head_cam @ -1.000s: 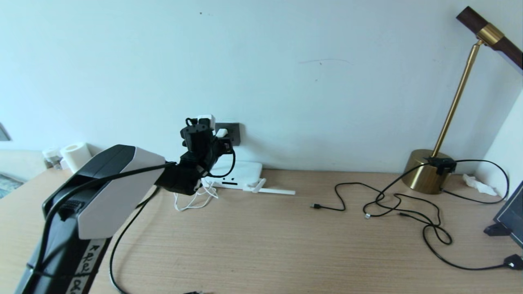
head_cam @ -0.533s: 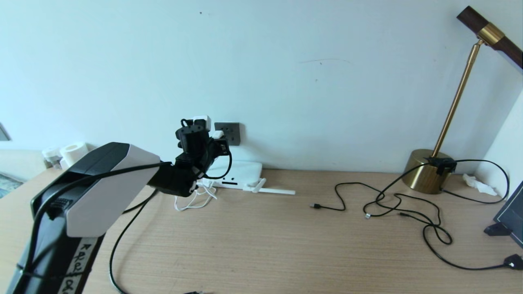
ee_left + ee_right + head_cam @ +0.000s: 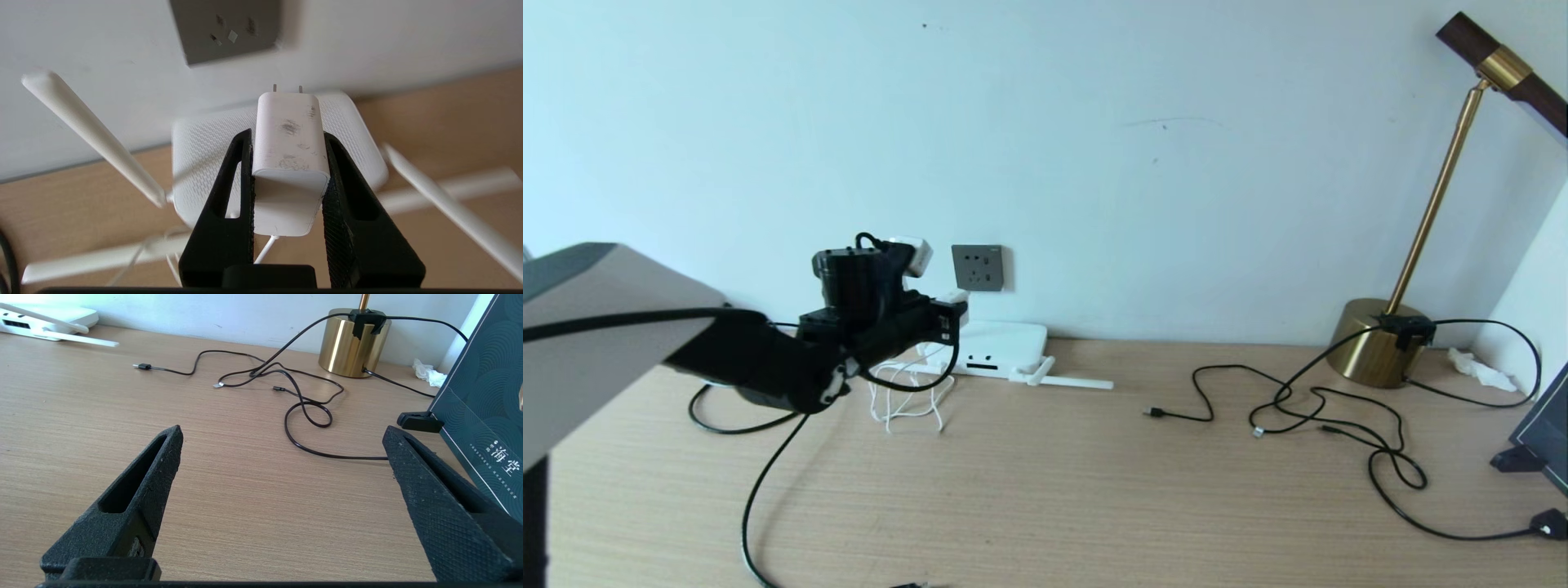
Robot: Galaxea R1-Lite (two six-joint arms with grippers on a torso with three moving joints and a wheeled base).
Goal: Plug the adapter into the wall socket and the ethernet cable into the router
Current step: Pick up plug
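Note:
My left gripper [image 3: 947, 312] is shut on the white adapter [image 3: 954, 296], which it holds level with the prongs pointing at the wall. In the left wrist view the adapter [image 3: 288, 159] sits squeezed between both black fingers [image 3: 241, 171], its thin white cord trailing behind. The dark grey wall socket [image 3: 977, 268] is uncovered, above and a little right of the adapter, with a gap between them. The white router [image 3: 1005, 345] lies flat below the socket, against the wall. A thick black ethernet cable [image 3: 756, 490] runs over the table on the left. My right gripper [image 3: 282, 433] hangs open over bare table.
The adapter's white cord [image 3: 907, 404] lies bunched in front of the router. Thin black cords [image 3: 1339, 416] sprawl at the right beside a brass lamp base [image 3: 1372, 353]. A dark board [image 3: 1543, 433] stands at the right edge, and a crumpled tissue [image 3: 1482, 371] lies by the wall.
My left arm has pulled back from the wall, shifting left with the adapter still held. The socket, partly covered before, now shows whole. The right arm has not moved.

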